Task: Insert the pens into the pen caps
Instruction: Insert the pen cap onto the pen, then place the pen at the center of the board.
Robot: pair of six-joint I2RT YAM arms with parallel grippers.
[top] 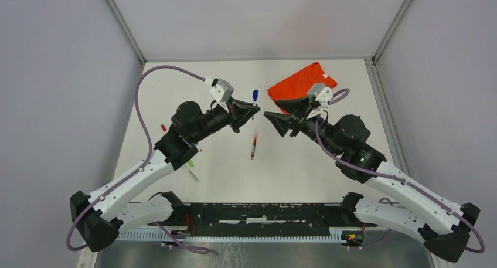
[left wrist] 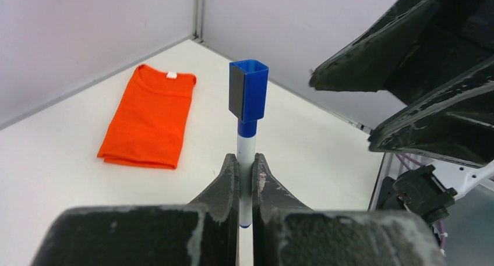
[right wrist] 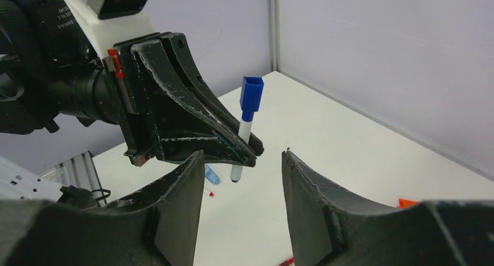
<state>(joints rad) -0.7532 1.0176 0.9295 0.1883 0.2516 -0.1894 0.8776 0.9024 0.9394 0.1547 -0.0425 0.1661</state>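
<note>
My left gripper (top: 251, 111) is shut on the white barrel of a blue pen (left wrist: 246, 152) and holds it upright above the table. A blue cap (left wrist: 249, 90) sits on the pen's top end, with the blue collar showing just below it. The capped pen also shows in the right wrist view (right wrist: 243, 132). My right gripper (top: 274, 120) is open and empty, facing the left gripper a short gap away. A red pen (top: 254, 146) lies on the table below the two grippers. A green pen (top: 191, 165) lies partly under the left arm. A small red piece (top: 163, 128) lies at the left.
A folded orange shirt (top: 302, 83) lies at the back right, just behind the right wrist. A small bluish piece (right wrist: 211, 174) and a red dot (right wrist: 210, 193) lie on the table beneath the left gripper. Grey walls enclose the table (top: 305, 174).
</note>
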